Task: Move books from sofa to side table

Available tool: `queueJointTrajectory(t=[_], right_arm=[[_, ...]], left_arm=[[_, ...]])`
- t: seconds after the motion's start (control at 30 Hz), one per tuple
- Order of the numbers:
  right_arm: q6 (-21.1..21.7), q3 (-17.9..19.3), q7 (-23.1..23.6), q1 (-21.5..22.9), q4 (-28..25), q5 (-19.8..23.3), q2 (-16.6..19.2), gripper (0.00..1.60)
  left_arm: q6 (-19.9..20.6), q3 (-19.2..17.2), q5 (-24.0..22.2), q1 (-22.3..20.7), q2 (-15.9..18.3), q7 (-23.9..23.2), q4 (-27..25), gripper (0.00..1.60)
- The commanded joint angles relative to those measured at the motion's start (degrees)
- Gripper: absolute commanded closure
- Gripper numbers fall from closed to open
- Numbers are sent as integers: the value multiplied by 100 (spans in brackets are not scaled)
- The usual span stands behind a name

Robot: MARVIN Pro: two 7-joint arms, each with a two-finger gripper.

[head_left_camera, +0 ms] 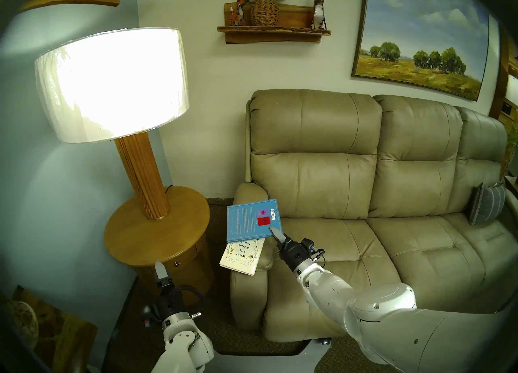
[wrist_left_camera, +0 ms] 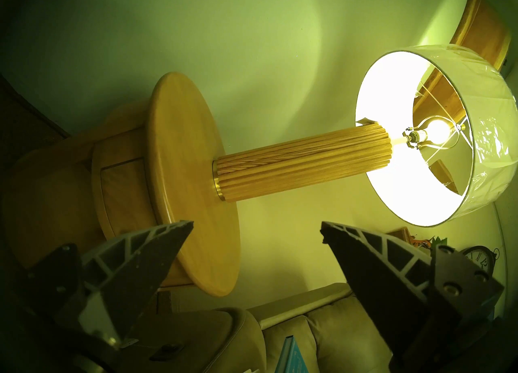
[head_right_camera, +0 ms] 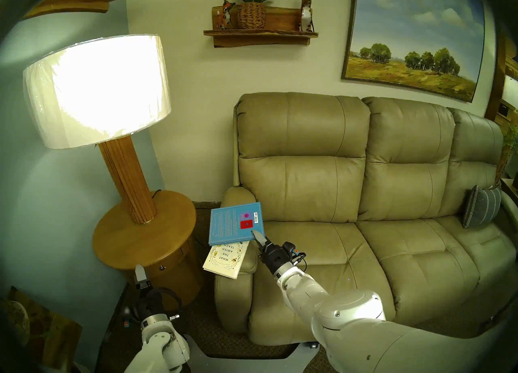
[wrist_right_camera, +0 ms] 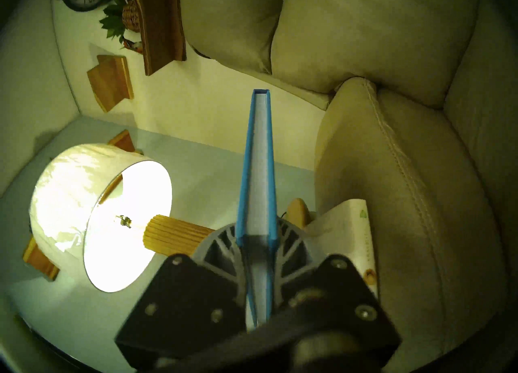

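At the middle of the frame, the right gripper (head_left_camera: 276,233) is clamped on the light-blue book (head_left_camera: 252,221) above the sofa (head_left_camera: 364,195) armrest; the cream book (head_left_camera: 242,254) lies below. At lower left, the left gripper (head_left_camera: 160,270) has jaws apart.

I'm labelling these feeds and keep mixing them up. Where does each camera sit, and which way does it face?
Head stereo left: on the head, facing down at sofa, side table, both arms.
Head stereo right: beside it, nearly the same.
Left wrist: low, tilted, facing the lamp; left gripper open.
Right wrist: right gripper clamps the blue book edge-on.
Shared: every view shows the lamp.
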Motion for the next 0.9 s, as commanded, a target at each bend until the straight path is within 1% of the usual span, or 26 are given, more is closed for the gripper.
queueJointTrajectory(t=[0.0, 0.07, 0.1, 0.27, 0.3, 0.5, 0.53, 0.73, 0.87], right_arm=[[256, -7, 365, 194, -2, 135, -277, 160], [260, -7, 363, 165, -2, 67, -380, 160], [260, -7, 363, 165, -2, 67, -380, 160], [215, -118, 303, 112, -2, -63, -540, 160], [238, -158, 298, 83, -2, -104, -606, 160], [234, -310, 385, -18, -2, -285, -711, 160], [197, -359, 427, -63, -2, -359, -731, 160], [237, -437, 561, -166, -2, -492, -763, 160], [326, -458, 692, -202, -2, -560, -772, 160]], left_arm=[[-37, 334, -95, 140, 154, -215, -335, 0], [-63, 552, -206, 161, 260, -261, -414, 0], [-63, 552, -206, 161, 260, -261, -414, 0], [-100, 851, -436, 123, 405, -278, -441, 0], [-123, 947, -543, 83, 447, -280, -425, 0], [-221, 1147, -797, -62, 518, -325, -325, 0], [-278, 1230, -917, -122, 549, -355, -299, 0], [-391, 1432, -1182, -287, 613, -436, -208, 0], [-489, 1597, -1425, -423, 655, -502, -44, 0]])
